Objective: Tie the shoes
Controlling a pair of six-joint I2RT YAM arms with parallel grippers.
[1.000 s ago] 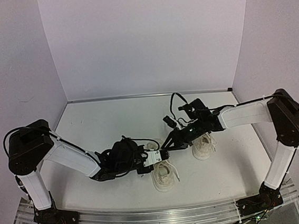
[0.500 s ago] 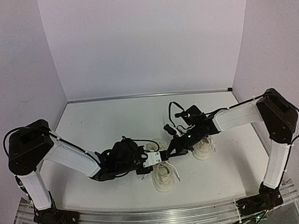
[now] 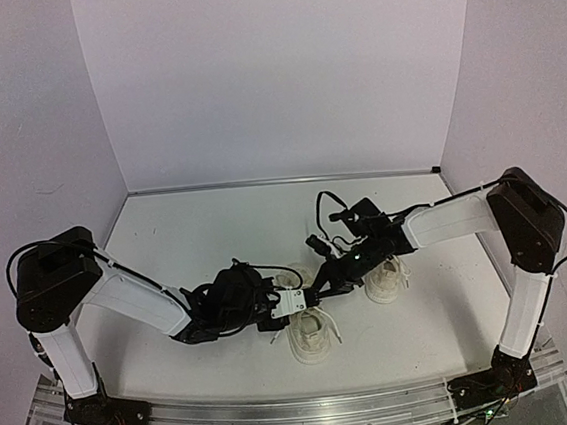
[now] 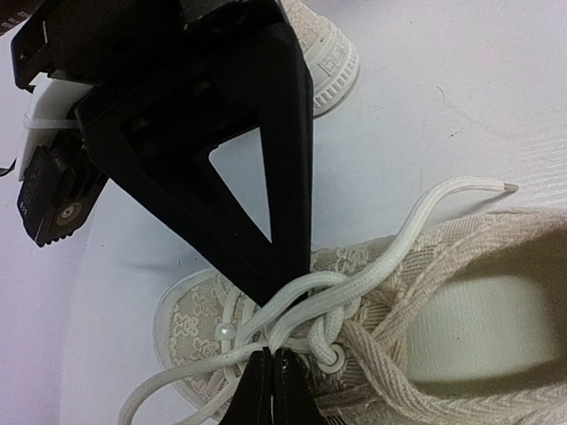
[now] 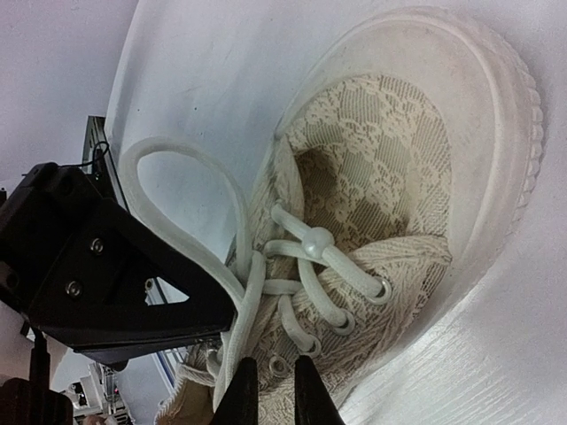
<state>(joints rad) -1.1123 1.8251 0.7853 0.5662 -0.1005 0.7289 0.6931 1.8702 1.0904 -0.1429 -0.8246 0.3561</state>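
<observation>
Cream lace-patterned fabric with a pale rubber toe cap: near shoe [image 3: 310, 335], resting on the white surface [image 3: 206, 240], mouth open.

Laces [image 4: 416, 212]: thin, white, untied. The strands cross over the near shoe's tongue, one tipped end lies on the surface beside the shoe, and one slack loop arcs out past its side.

Second shoe [image 3: 384, 281]: same pattern, beyond and to the right of the near shoe, close by but apart from it.

Left gripper [image 4: 271, 354]: at the near shoe's lace crossing, reaching in from the shoe's left. Its jaws are closed to a hairline and the tips lie against the strands. Whether a strand is pinched between them cannot be told.

Right gripper [image 5: 275, 367]: over the near shoe's eyelets, reaching in from its far right. A narrow gap shows between the jaws, with nothing seen inside it, and one strand runs just beside one jaw.

Change since earlier:
- A second ago the right gripper stood farther from the near shoe, up beside the second shoe.
- Half a second ago it had covered most of that way.
- Now its tip sits next to the left gripper's at the crossing.
- The left arm and both shoes hold the same places.
</observation>
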